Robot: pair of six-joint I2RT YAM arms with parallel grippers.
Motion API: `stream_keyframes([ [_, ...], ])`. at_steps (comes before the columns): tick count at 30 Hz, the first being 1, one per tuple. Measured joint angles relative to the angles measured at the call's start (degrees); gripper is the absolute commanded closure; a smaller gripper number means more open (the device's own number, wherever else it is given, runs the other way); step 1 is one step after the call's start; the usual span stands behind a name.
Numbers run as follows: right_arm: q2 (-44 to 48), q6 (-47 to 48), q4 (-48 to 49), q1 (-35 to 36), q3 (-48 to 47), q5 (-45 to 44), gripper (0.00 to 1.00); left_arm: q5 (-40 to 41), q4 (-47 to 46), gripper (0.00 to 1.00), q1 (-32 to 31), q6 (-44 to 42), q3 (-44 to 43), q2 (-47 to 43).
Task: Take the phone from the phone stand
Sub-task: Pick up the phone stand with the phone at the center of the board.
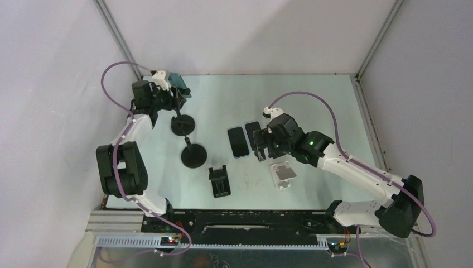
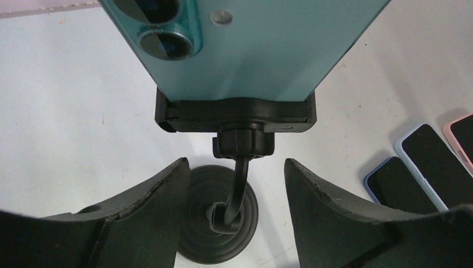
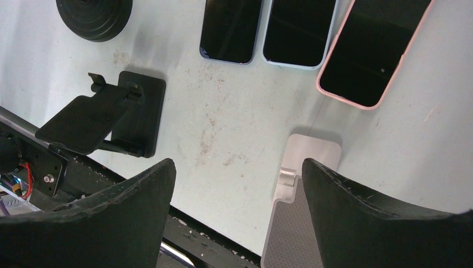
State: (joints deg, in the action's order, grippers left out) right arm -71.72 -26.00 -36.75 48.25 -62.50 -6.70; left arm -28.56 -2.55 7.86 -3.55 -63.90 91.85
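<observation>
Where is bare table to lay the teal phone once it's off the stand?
Bare: the far strip of table right of the teal phone, beyond the flat phones; also the far-right corner. Crowded: the middle, with round bases, black stand, silver stand.

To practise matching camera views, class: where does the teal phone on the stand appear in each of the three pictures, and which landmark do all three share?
Top external: the teal phone sits at the upper left, at the far end of the left arm.
Left wrist: it fills the top centre, clamped in the black stand.
Right wrist: not in it.
Shared landmark: the dark-blue-cased phone, lying flat, screen up.
</observation>
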Motion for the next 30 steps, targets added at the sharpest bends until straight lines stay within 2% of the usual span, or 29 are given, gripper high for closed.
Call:
stream_keyframes([
  [18, 0.0, 0.13, -0.09, -0.11, 1.31, -0.02, 0.14, 1.4, 0.17, 0.37, -0.31, 0.0, -0.87, 1.2],
  [22, 0.0, 0.11, -0.09, -0.11, 1.6, 0.0, 0.14, 1.33, 0.11, 0.43, -0.35, 0.07, -1.7, 1.6],
  [30, 0.04, 0.11, -0.09, -0.22, 1.95, -0.02, 0.14, 0.04, -0.11, 0.48, -0.39, 0.59, -2.1, 1.79],
])
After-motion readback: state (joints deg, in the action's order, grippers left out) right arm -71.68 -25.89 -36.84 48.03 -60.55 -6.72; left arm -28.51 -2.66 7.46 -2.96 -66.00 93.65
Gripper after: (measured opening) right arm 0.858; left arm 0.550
